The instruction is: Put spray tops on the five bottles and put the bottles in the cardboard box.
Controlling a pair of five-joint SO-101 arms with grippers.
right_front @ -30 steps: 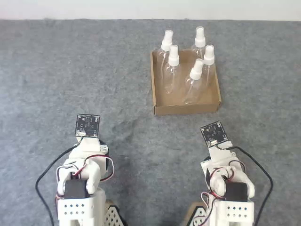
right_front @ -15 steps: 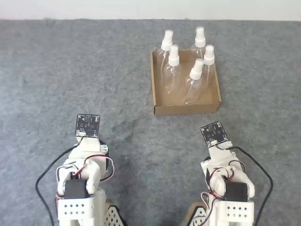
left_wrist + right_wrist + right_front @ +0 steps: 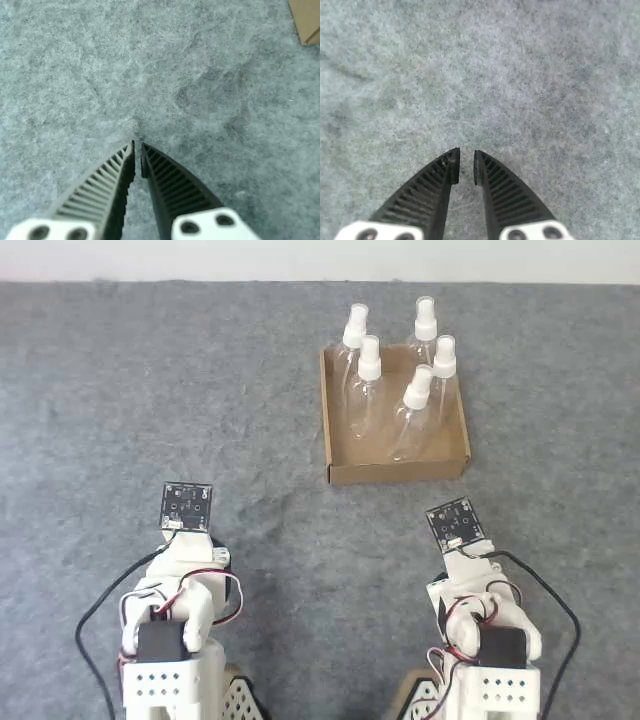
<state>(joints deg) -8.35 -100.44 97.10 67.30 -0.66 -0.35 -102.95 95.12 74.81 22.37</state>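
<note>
Well short of the cardboard box [image 3: 397, 472], left fingers [image 3: 107, 180] and right fingers [image 3: 427, 187] hang nearly closed over open carpet [image 3: 100, 390].

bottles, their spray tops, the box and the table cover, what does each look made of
Bottles: probably clear plastic, slightly glossy; the box floor shows through them.
Spray tops: opaque white plastic, smooth.
Cardboard box: plain brown cardboard, matte, with thin walls.
Table cover: grey felt or low carpet, judging by its fuzzy, mottled surface.
</note>
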